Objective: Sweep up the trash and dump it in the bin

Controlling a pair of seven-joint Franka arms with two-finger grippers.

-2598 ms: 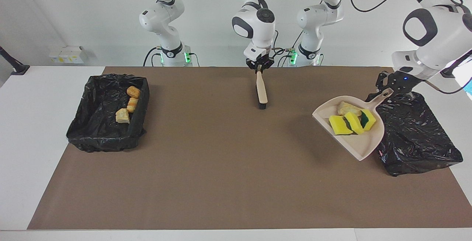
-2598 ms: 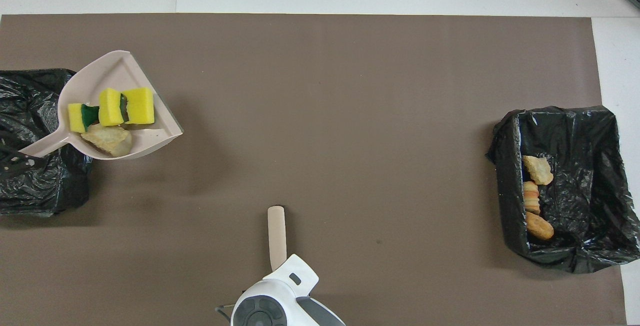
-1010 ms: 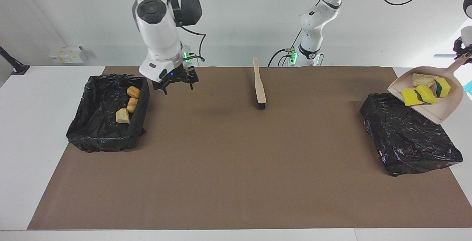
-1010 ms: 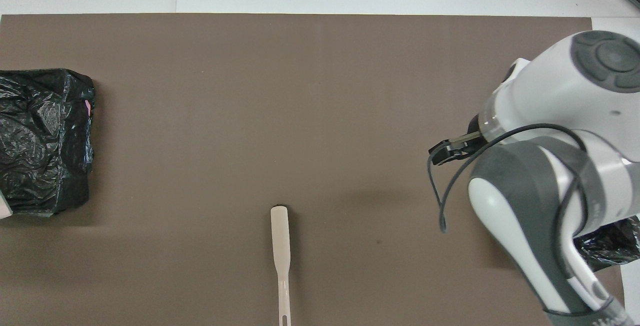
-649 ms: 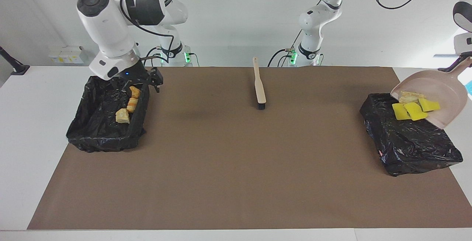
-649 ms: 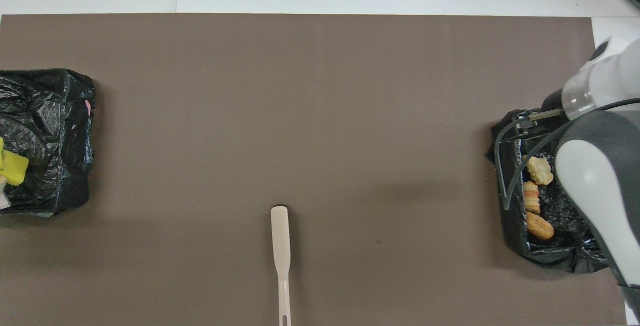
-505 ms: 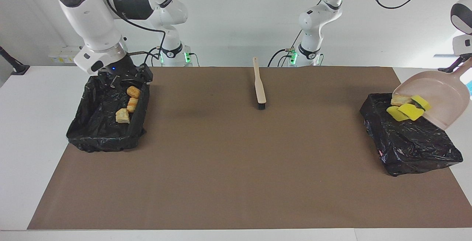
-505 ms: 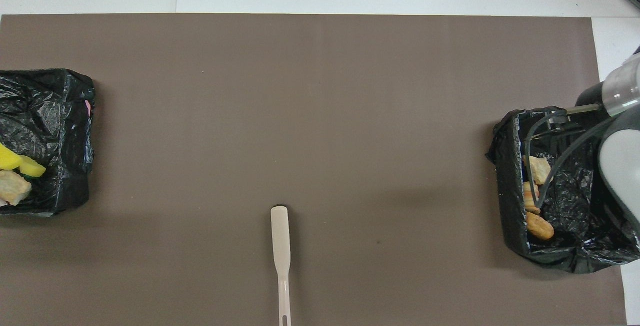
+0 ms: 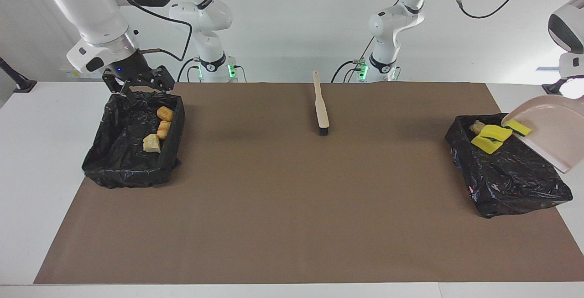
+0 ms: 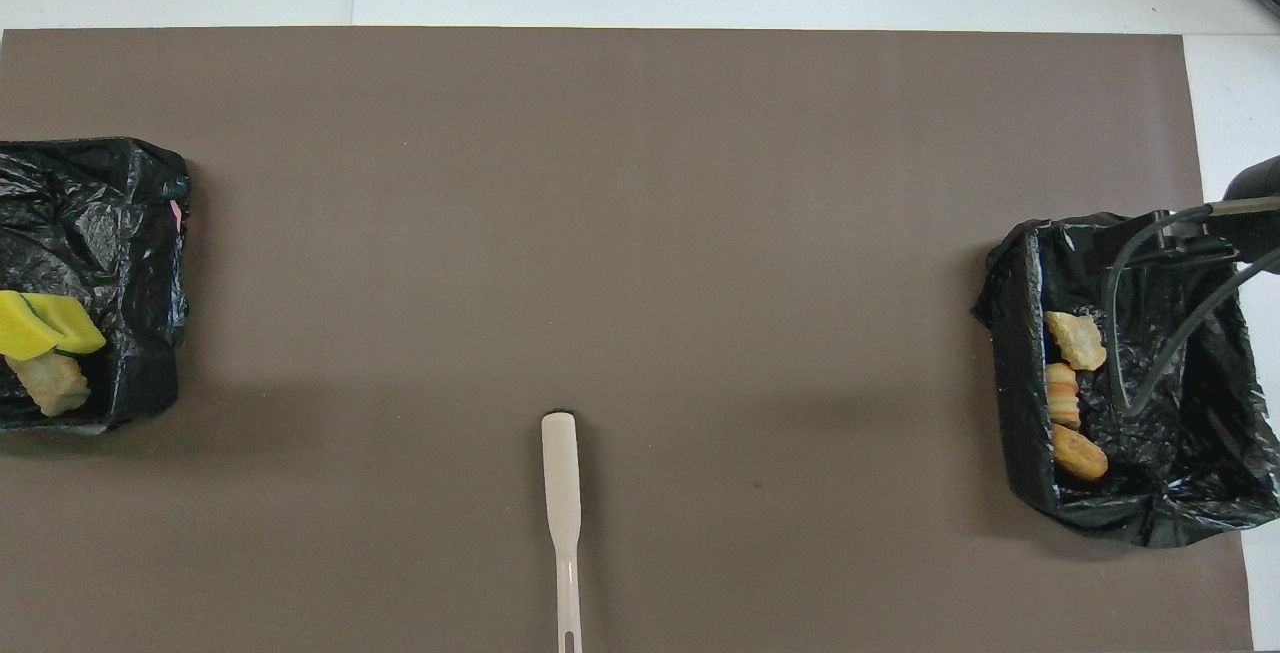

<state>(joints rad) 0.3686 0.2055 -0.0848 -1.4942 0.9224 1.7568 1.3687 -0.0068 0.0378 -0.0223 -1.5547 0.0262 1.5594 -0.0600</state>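
Note:
The beige dustpan (image 9: 552, 138) hangs steeply tilted over the black-lined bin (image 9: 506, 175) at the left arm's end of the table. My left gripper, past the picture's edge, is shut on its handle. Trash lies at the dustpan's lip and in this bin: yellow sponge pieces (image 9: 488, 139) and a bread chunk (image 9: 477, 127). The overhead view shows the sponges (image 10: 45, 328) and the bread chunk (image 10: 50, 383) inside the bin (image 10: 110, 233). My right gripper (image 9: 139, 90) hovers open and empty over the end of the second bin (image 9: 118, 165) away from the robots.
The second bin, at the right arm's end, holds three bread pieces (image 9: 160, 127), which the overhead view (image 10: 1072, 393) also shows. The beige hand brush (image 9: 320, 106) lies on the brown mat (image 9: 292, 206) midway between the bins, close to the robots.
The dustpan has tipped further, and the sponges and bread have slid off its lip into the bin. My right gripper has swung outward over the second bin's rim.

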